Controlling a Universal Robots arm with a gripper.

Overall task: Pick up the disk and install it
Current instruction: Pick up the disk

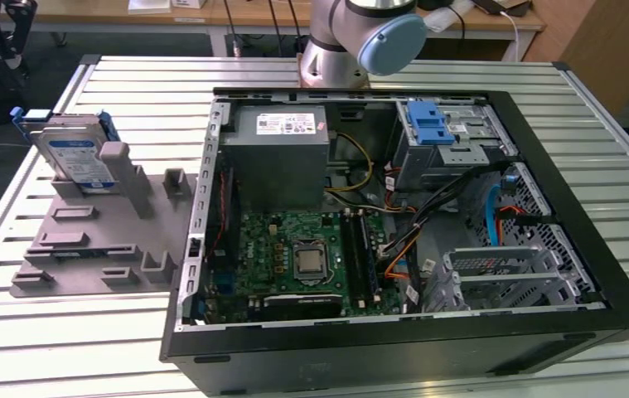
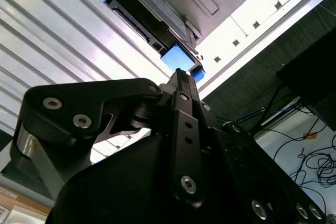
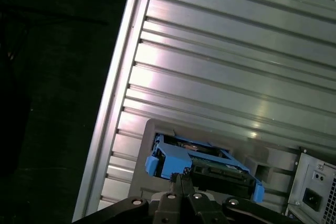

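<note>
The disk (image 1: 76, 157) stands on edge in a slot of the grey holder (image 1: 93, 240) at the exterior view's left; it is silver with a white-and-blue label and blue frame corners. In both wrist views the disk (image 2: 149, 9) (image 3: 202, 163) lies beyond the fingertips, untouched. My gripper (image 3: 181, 178) hangs some way above it, its black fingers pressed together with nothing between them. In the second wrist view the gripper (image 2: 181, 74) points at the disk's blue corner.
An open computer case (image 1: 579, 207) lies on the slatted metal table (image 1: 126, 83), to the exterior view's right of the holder. Inside are a grey power supply (image 1: 275, 153), a drive cage (image 1: 458, 149) with a blue latch (image 1: 430, 124), a motherboard (image 1: 303, 257) and cables.
</note>
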